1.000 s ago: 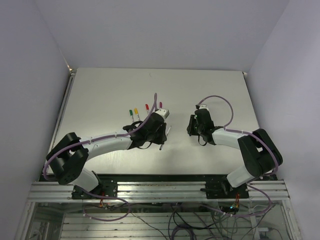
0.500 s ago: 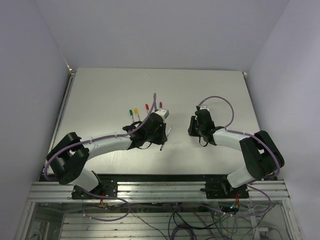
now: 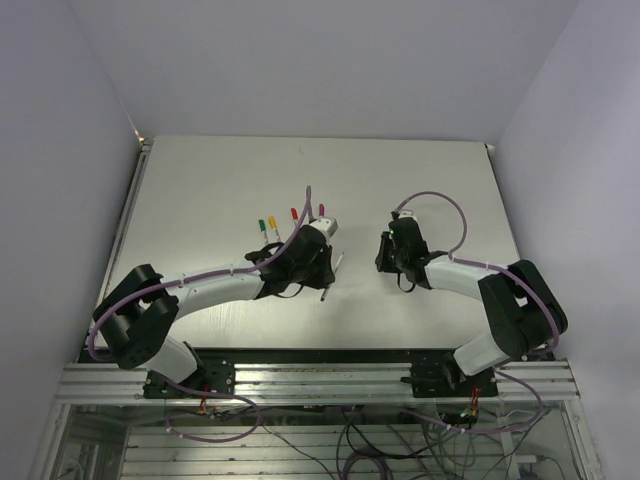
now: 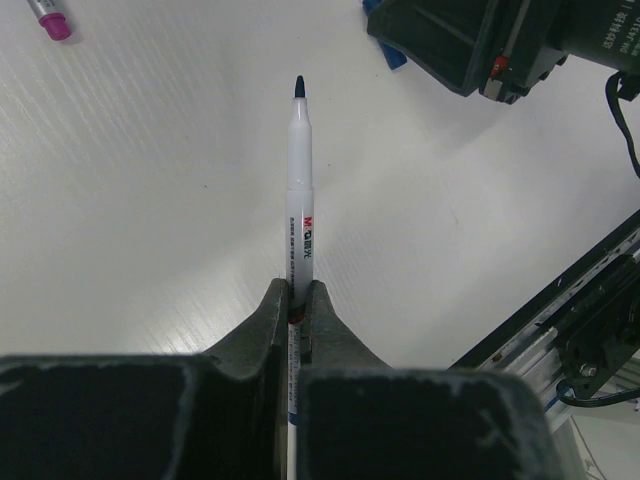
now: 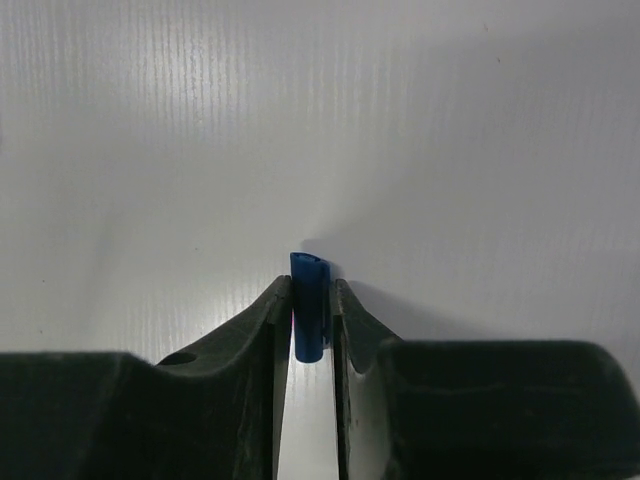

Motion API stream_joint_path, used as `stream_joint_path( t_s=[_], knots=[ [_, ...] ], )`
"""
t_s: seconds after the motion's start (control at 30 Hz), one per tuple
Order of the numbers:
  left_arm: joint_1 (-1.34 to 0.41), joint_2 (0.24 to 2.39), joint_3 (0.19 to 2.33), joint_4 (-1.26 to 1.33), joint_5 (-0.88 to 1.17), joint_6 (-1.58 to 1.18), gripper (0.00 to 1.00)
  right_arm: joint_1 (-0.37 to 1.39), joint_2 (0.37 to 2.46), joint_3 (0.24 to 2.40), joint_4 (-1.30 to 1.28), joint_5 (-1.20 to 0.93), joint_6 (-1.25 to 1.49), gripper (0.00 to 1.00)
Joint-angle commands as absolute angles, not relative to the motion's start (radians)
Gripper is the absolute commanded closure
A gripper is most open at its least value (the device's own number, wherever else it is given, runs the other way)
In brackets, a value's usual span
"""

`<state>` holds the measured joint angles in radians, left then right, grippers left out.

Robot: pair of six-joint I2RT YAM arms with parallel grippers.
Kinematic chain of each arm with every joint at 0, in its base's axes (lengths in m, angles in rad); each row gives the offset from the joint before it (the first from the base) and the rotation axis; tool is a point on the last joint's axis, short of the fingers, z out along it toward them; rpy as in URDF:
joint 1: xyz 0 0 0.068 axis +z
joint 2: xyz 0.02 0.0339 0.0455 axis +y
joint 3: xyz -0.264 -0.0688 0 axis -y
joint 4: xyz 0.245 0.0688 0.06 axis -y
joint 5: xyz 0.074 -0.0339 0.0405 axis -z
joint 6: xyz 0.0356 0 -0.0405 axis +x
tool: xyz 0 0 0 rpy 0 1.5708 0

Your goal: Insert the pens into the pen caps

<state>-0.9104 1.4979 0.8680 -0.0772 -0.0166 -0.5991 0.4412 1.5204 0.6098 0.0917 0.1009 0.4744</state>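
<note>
The left fingers (image 4: 266,325) are closed on a white marker pen (image 4: 298,180), pinching its barrel just below the printed label. The pen points straight away from the wrist camera, and its bare dark blue tip (image 4: 298,88) hangs over the white desk (image 3: 200,180) without touching it. The right fingers (image 5: 268,325) are still part open around a small blue pen cap (image 5: 310,305), which lies on its side on the desk between them. Its rounded end pokes out just past the fingertips, and the desk surface lies directly under it. From above, the two arms reach in toward the middle of the desk and their wrists face each other, near one another but apart. In the left wrist view the right arm's black wrist housing (image 4: 480,40) sits beyond and to the right of the pen tip, with a gap of bare desk between them. Four more pens lie on the desk in a loose row just beyond the left arm. Their coloured ends run green (image 3: 262,225), yellow (image 3: 271,223), red (image 3: 294,215) and purple (image 3: 321,211) from left to right. The overhead view is too small to show whether those colours are caps or tips. The purple-ended one also shows at the top left corner of the left wrist view, lying flat and well clear of the held pen.
</note>
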Motion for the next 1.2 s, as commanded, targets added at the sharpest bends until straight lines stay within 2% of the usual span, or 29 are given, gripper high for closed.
stream_joint_path(
  t_s=[0.0,0.17,0.63,0.77,0.9,1.17],
  knots=[
    [-0.902,1.503,0.858,-0.039,0.013,-0.607,0.93,0.459,1.605,0.612,-0.100,0.121,0.468,0.75],
    [-0.901,1.509,0.858,-0.035,0.018,-0.610,0.93,0.484,1.644,0.631,-0.147,0.166,0.478,0.69],
    [-0.899,1.513,0.862,-0.035,0.021,-0.610,0.93,0.611,1.739,0.733,-0.345,0.328,0.579,0.72],
    [-0.899,1.513,0.859,-0.033,0.022,-0.612,0.93,0.625,1.771,0.756,-0.382,0.340,0.591,0.79],
    [-0.898,1.512,0.864,-0.036,0.021,-0.608,0.93,0.636,1.784,0.771,-0.420,0.347,0.599,1.00],
    [-0.899,1.529,0.885,-0.049,0.029,-0.592,0.93,0.641,1.705,0.794,-0.435,0.400,0.585,1.00]
  ],
)
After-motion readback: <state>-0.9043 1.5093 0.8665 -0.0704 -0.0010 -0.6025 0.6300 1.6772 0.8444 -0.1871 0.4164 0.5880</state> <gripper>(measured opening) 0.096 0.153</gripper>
